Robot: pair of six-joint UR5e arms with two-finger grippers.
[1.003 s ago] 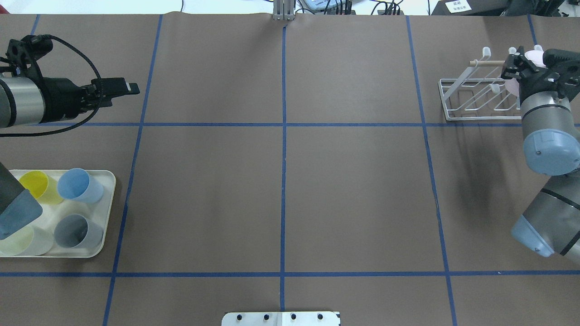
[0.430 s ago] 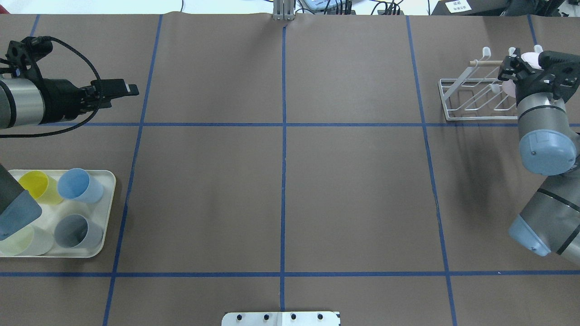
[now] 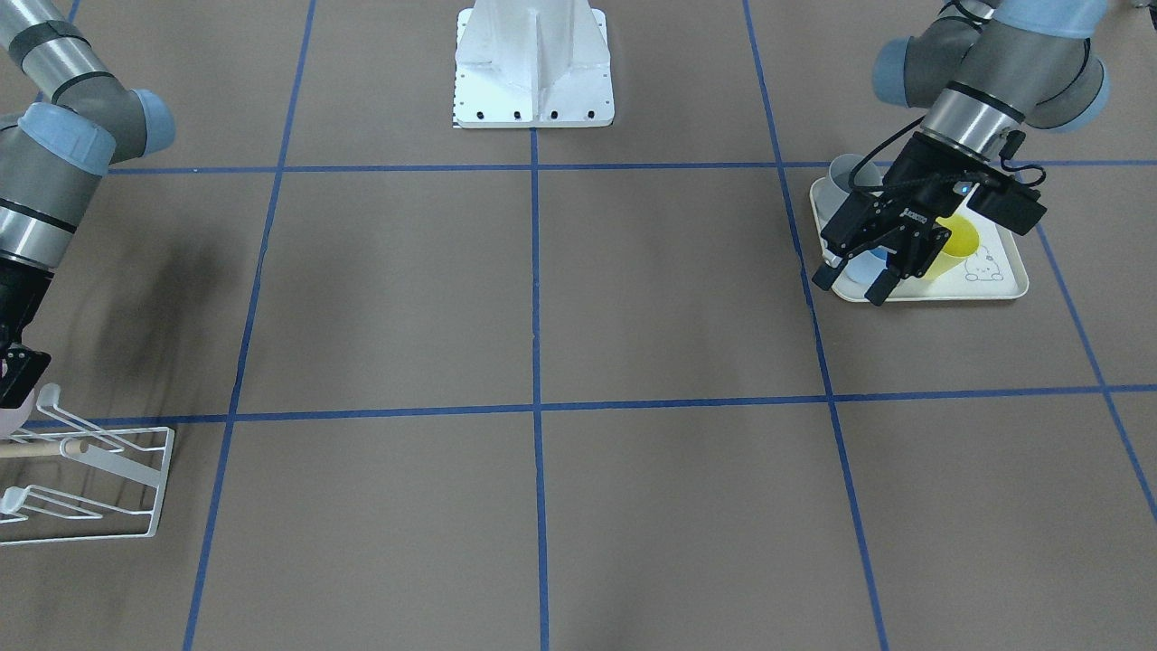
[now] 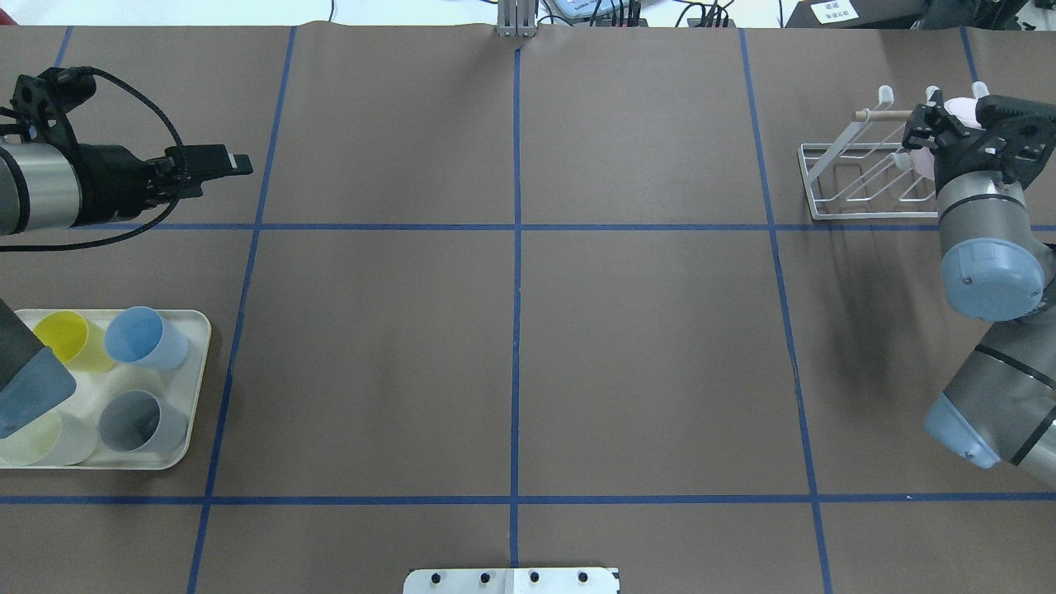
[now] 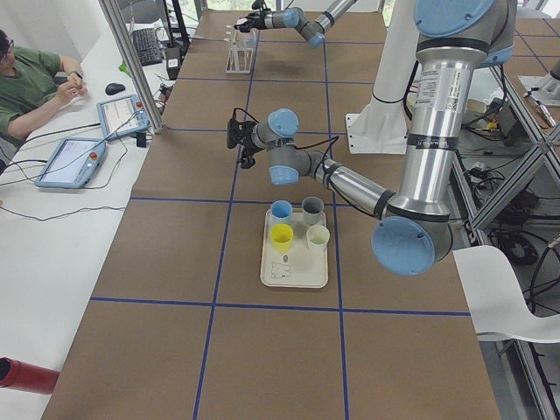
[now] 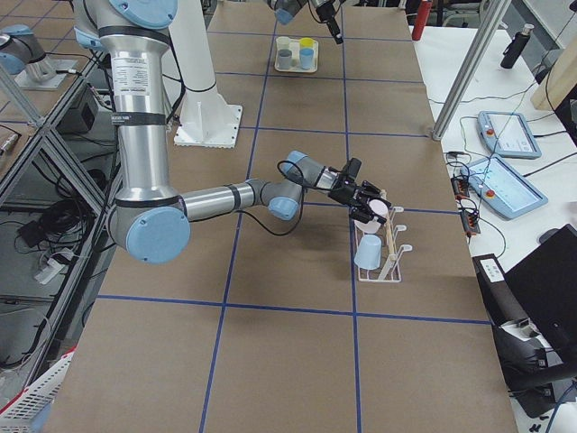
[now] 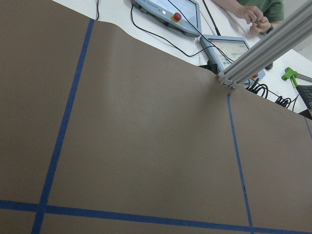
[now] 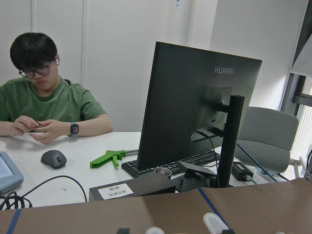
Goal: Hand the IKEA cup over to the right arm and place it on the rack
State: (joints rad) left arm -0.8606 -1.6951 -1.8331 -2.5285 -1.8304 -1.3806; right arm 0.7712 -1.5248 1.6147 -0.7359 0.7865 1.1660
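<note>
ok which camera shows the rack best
Exterior right: the whole rack shows, a blue cup on it. Overhead, the right arm hides one end; front-facing crops it at the edge; exterior left shows it far and tiny.

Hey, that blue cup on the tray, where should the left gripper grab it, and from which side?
I'd take the blue cup by its rim, coming straight down with the left gripper: one finger inside, one outside on the side facing the tray edge. It stands upright, mouth open upward, and the yellow cup and grey cup stand close beside it.
</note>
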